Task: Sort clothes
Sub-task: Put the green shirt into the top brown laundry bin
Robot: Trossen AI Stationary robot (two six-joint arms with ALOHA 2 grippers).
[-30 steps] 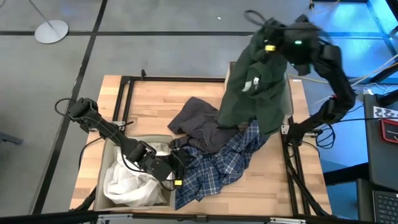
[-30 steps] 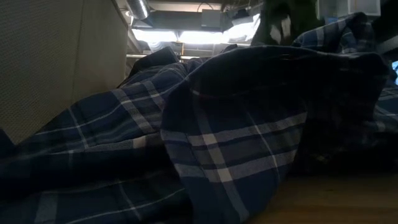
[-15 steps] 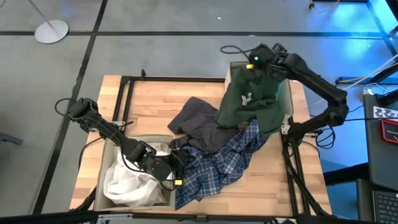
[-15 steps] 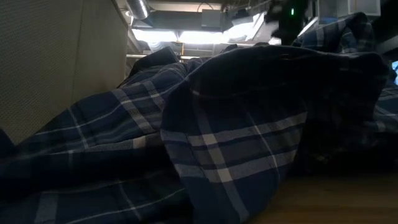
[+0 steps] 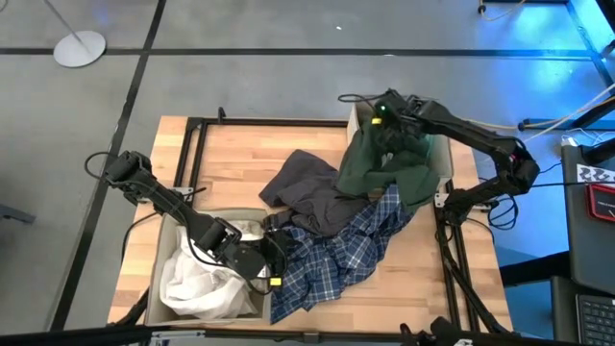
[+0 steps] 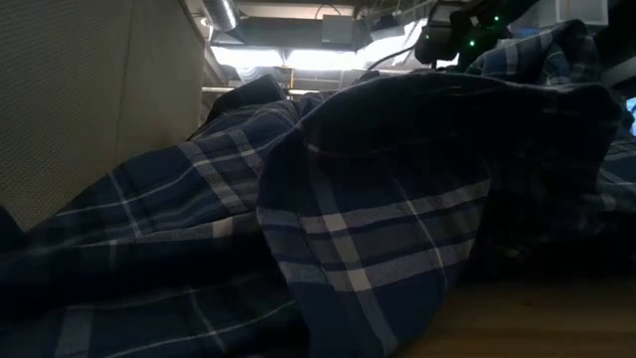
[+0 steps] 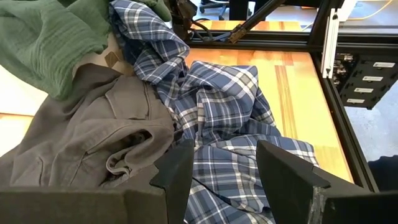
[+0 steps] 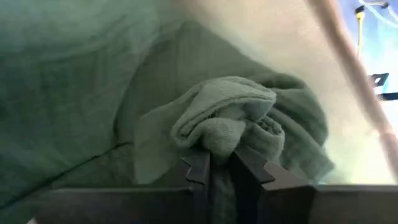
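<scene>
My right gripper [image 5: 386, 117] is over the beige bin [image 5: 445, 154] at the table's far right, shut on the dark green garment [image 5: 384, 165]. That garment fills the bin and spills over its near rim onto the pile. The dark grey garment [image 5: 303, 187] lies mid-table, and the blue-white plaid shirt [image 5: 336, 255] spreads toward the near edge. White garments [image 5: 197, 281] sit in the near-left bin [image 5: 163, 248]. My left gripper [image 7: 227, 180] hovers open beside that bin, over the plaid shirt's edge, touching nothing. My right gripper pinches a bunched fold of the dark green garment [image 8: 219, 134] between its two fingers, several layers gathered together. The fingers slant downward into the far-right bin. The cloth lies slack below them, resting in the bin and over its near rim.
A black metal frame [image 5: 197, 125] borders the wooden table. The plaid shirt [image 6: 378, 219] fills the low view, with the near-left bin's wall [image 6: 89, 99] beside it. Bare wood shows at the far left [image 5: 240, 154] and the near right [image 5: 423, 279].
My right gripper has come down toward the far-right bin and tipped further downward, still on the dark green garment. The garment, which hung long below the gripper, has collapsed into the bin; its lower part has stayed draped over the near rim.
</scene>
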